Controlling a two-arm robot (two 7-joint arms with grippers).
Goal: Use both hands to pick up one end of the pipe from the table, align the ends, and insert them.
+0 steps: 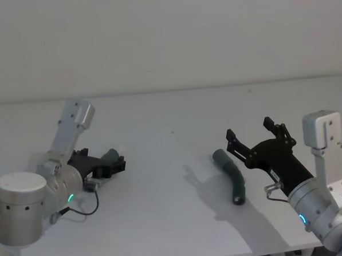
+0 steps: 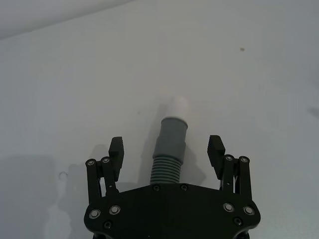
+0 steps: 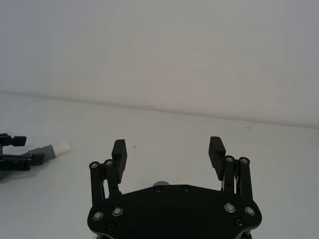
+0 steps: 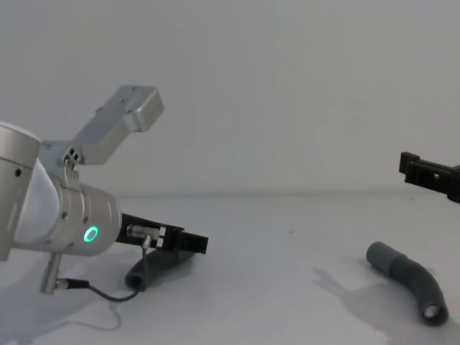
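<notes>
The head camera is looking down over the counter (image 1: 164, 220) toward its far edge; the chest camera is skimming it from low. Each wrist camera is peering closely past its own fingers (image 2: 116, 149), both taking in the white-tipped pipe piece (image 2: 170, 144).

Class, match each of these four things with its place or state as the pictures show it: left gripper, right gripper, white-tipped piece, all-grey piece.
Things:
1. left gripper
2. right gripper
3. white-tipped piece
4. all-grey piece

Places or states:
A. lies free on the right side of the table
B. open, raised above the table
C. sits inside an open gripper, not clamped
D. open, low on the table's left side

Pairs: 1-D, 2-B, 3-C, 4-A
</notes>
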